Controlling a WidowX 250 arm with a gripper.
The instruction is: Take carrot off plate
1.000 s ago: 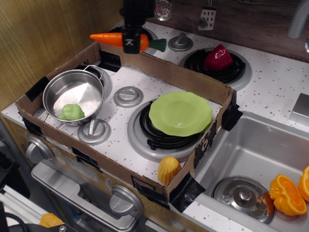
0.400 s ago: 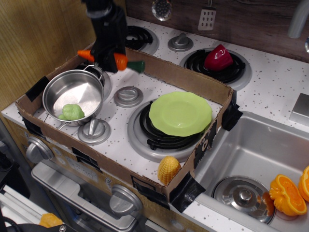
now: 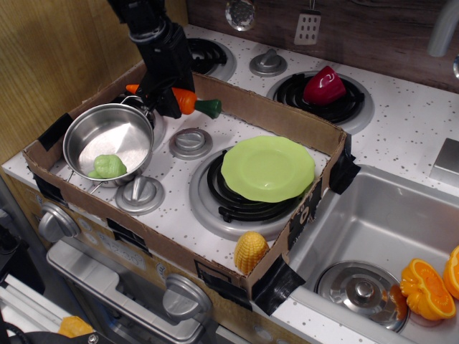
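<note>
The orange carrot [image 3: 184, 99] with its dark green top is held crosswise in my black gripper [image 3: 166, 102], just above the stove surface at the back left of the cardboard tray, beside the pot's rim. The gripper is shut on the carrot's middle, so the arm hides part of the carrot. The lime-green plate [image 3: 268, 168] sits empty on the front right burner, well to the right of the gripper.
A steel pot [image 3: 109, 140] with a green lump inside stands at the left. A cardboard tray wall [image 3: 267, 109] rings the stove. Yellow corn [image 3: 250, 251] leans on the front wall. A red pepper [image 3: 324, 86] sits on the back burner. Orange halves [image 3: 429, 287] lie in the sink.
My gripper has carried the carrot from high over the back wall down and left, into the tray beside the pot. The plate has not moved.
</note>
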